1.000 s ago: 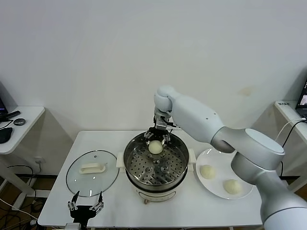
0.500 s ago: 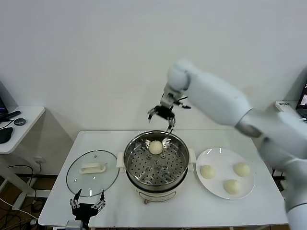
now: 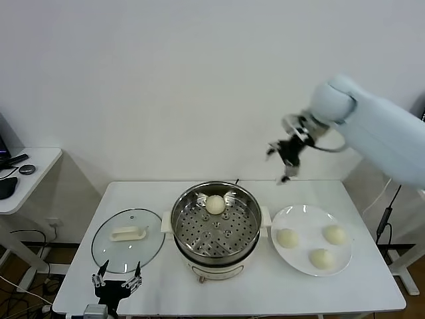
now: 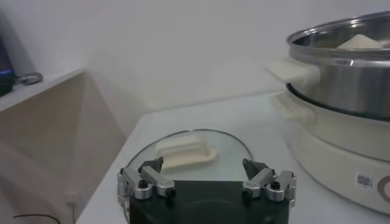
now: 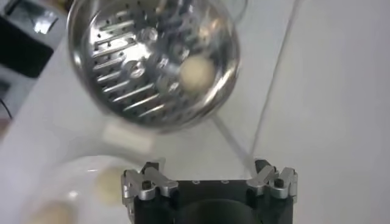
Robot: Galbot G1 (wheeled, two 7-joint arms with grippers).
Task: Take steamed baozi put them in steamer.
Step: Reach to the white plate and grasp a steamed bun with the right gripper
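Observation:
The steel steamer (image 3: pixel 216 229) stands mid-table with one cream baozi (image 3: pixel 214 205) on the far part of its perforated tray; the bun shows in the right wrist view (image 5: pixel 196 72) too. Three baozi (image 3: pixel 287 238) (image 3: pixel 335 234) (image 3: pixel 321 258) lie on the white plate (image 3: pixel 310 267) to the steamer's right. My right gripper (image 3: pixel 285 158) is open and empty, high in the air above the table's far right, between steamer and plate. My left gripper (image 3: pixel 117 282) is open and empty at the table's front left edge, next to the glass lid (image 4: pixel 183 152).
The round glass lid (image 3: pixel 128 240) with a white handle lies flat left of the steamer. A side table (image 3: pixel 23 166) with dark items stands at far left. The wall is close behind the table.
My right gripper let go of the baozi in the steamer, rose, and swung right towards the plate side. The bun stays on the tray. The left arm barely moved.

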